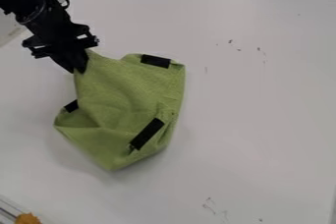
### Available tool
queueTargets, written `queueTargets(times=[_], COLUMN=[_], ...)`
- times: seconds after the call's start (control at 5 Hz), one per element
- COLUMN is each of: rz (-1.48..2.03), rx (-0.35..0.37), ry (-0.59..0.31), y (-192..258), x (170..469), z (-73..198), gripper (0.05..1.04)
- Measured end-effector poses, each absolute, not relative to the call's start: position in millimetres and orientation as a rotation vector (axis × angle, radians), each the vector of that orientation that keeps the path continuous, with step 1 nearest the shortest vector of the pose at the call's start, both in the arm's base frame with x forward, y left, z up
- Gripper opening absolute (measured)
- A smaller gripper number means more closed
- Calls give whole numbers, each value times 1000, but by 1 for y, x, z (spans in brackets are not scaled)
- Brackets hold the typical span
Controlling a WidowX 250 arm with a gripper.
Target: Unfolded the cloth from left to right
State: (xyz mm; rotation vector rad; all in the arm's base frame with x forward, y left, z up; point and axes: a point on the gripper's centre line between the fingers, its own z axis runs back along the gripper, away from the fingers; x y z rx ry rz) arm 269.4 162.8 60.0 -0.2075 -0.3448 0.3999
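Soft, muted light spreads over the table (263, 115), with faint shadow beside the cloth (121, 88).

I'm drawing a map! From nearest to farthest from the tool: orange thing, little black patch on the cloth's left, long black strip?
1. Little black patch, left edge of the cloth.
2. Long black strip, lower right on it.
3. Orange thing, picture's bottom left corner.

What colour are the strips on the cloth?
The strips are black, against the green cloth; the camera view shows it best.
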Motion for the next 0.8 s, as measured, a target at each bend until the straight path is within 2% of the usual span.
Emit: queueTargets(times=[0.2,0.4,0.6,0.8], rz=[398,402,395,387], rx=[-179,-135,-122,-100], ry=[-312,-314,-294,-267], y=[167,169,161,156], x=[266,263,264,269], z=[60,70,78,93], gripper=[494,801,1001,1003])
